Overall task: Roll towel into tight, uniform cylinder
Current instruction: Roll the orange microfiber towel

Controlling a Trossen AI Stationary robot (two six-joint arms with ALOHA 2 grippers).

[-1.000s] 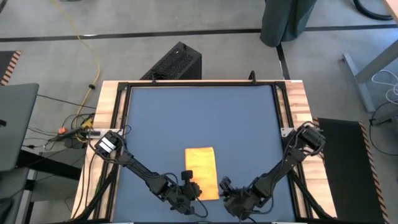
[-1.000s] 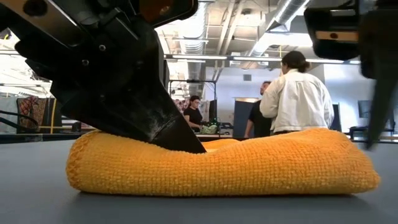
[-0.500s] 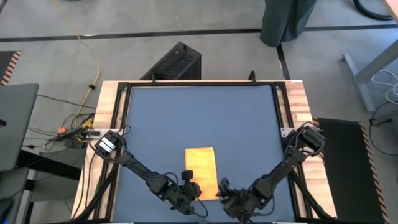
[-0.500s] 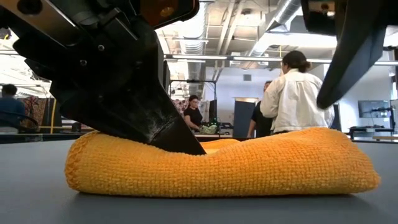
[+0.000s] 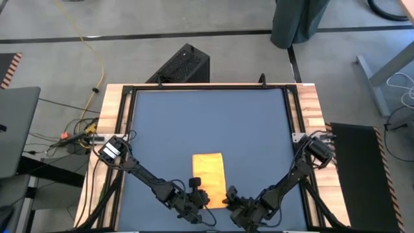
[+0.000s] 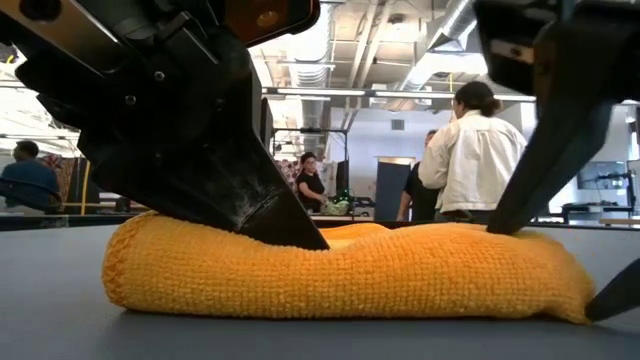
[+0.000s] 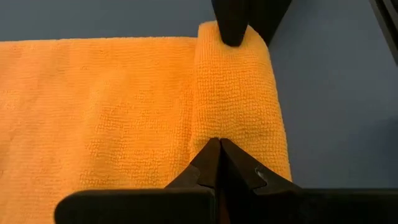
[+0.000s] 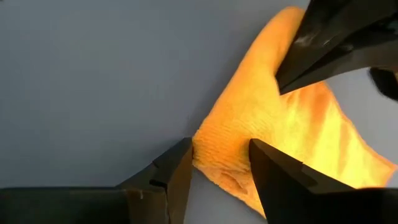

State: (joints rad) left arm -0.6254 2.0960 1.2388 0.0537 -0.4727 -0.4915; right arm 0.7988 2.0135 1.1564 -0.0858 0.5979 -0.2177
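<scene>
While left gripper (image 7: 219, 163) presses closed on towel (image 7: 124, 106) | right gripper (image 8: 219, 165) straddles corner, parted

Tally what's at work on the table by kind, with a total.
Towel: 1
Grippers: 2, left gripper with fingers shut, pressing on the towel's folded end; right gripper with fingers open around the end's corner
Total: 3

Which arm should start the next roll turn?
Right, probably. The right pincer is open around the towel corner, ready to grip; the left pincer is shut, only pressing the folded edge down.
</scene>
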